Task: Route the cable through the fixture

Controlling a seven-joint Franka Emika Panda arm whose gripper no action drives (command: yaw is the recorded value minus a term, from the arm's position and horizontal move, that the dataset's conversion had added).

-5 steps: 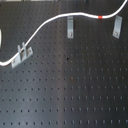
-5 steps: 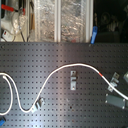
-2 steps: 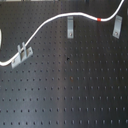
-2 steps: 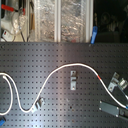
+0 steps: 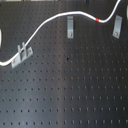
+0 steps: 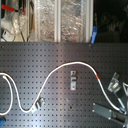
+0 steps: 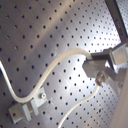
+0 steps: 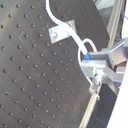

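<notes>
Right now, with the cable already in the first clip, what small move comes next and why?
Probably lower the held cable toward the middle clip: in the first exterior view it arcs just above that clip, not in it. The gripper looks shut on the cable.

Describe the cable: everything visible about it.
The cable is a long, thin, white flexible cord with one short red band. In the first exterior view it snakes across the black pegboard, running through the clip at the first exterior view's left, arching above the middle clip, then rising past the band toward the end effector, which grips it in the second wrist view.
</notes>
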